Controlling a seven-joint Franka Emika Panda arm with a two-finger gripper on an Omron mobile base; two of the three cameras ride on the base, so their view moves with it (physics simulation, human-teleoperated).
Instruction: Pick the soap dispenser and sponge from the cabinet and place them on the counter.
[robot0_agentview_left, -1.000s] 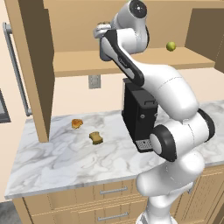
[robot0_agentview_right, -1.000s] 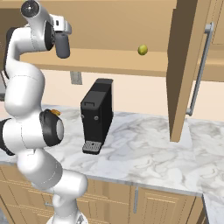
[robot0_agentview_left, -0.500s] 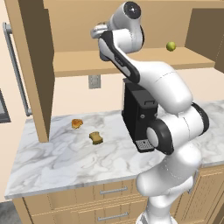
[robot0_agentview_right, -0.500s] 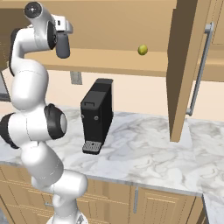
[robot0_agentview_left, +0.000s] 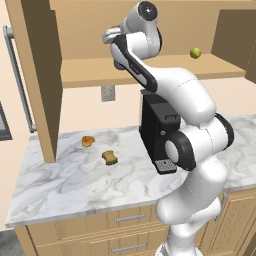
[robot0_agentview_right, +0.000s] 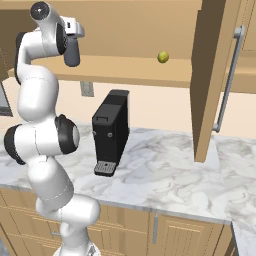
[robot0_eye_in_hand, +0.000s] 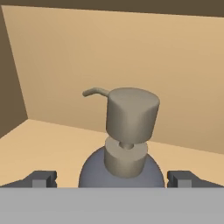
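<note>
The soap dispenser (robot0_eye_in_hand: 124, 146), a slate-grey rounded bottle with a grey pump head, stands upright on the cabinet (robot0_agentview_left: 90, 71) shelf. It sits right in front of the hand camera, between my fingertips. My gripper (robot0_eye_in_hand: 113, 179) is open, one finger (robot0_eye_in_hand: 43, 178) on each side of the bottle, and I see no contact. In the base views my hand (robot0_agentview_right: 71, 45) reaches into the cabinet at shelf height. The mustard sponge (robot0_agentview_left: 110, 157) lies on the marble counter (robot0_agentview_left: 65, 185), left of the arm.
A black coffee machine (robot0_agentview_left: 157, 130) stands on the counter under the shelf. An orange-brown lump (robot0_agentview_left: 88, 141) lies near the sponge. A small green ball (robot0_agentview_left: 195, 52) rests on the shelf to the right. Open cabinet doors (robot0_agentview_right: 212, 75) hang on both sides.
The arm's elbow and lower links have shifted slightly. The hand stays at the shelf and the jaws stay wide.
</note>
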